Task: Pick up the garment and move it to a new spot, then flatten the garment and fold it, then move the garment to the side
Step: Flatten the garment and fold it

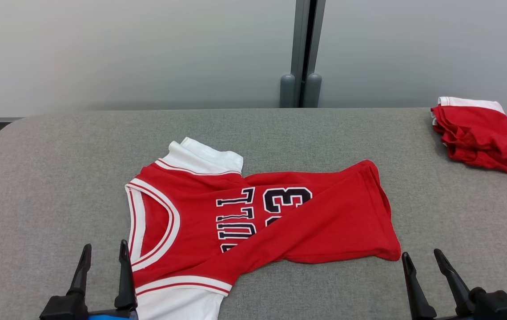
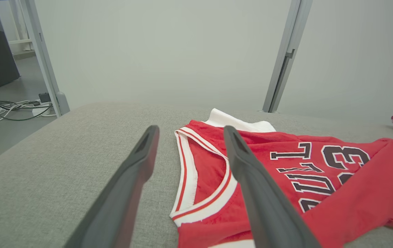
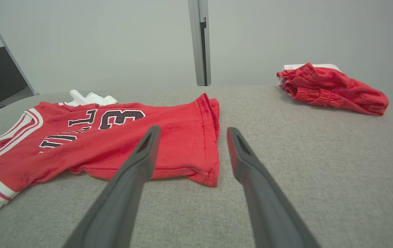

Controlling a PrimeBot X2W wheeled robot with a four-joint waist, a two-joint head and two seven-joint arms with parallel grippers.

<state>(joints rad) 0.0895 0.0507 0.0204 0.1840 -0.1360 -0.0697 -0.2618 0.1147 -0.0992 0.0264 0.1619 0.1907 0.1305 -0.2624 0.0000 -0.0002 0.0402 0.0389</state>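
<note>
Head view is showing the garment (image 1: 280, 222), a red jersey with white trim and black lettering, lying near the middle of the grey tabletop (image 1: 58, 186). Its white-banded neckline is pointing toward the robot's left and its hem end is reaching toward the right. A red flap of the cloth is lying slantwise over the front, covering part of the lettering and the number. White fabric is sticking out at the far edge by the shoulder and again at the near edge, close to the camera.

At the lower left, the left claw (image 1: 105, 245) is standing with its two dark fingers spread wide and nothing between them; its inner finger is sitting just beside the neckline trim. In the left wrist view that finger is crossing in front of the red cloth, though contact is not clear. At the lower right, the right claw (image 1: 421, 253) is likewise gaping wide and gripping nothing, just beyond the hem corner. In the right wrist view the hem is lying near the left finger.

Well apart, at the far right edge of the tabletop, a second red cloth (image 1: 480, 133) with a white band is lying bundled. Behind, a grey post (image 1: 302, 53) is rising against a pale wall.
</note>
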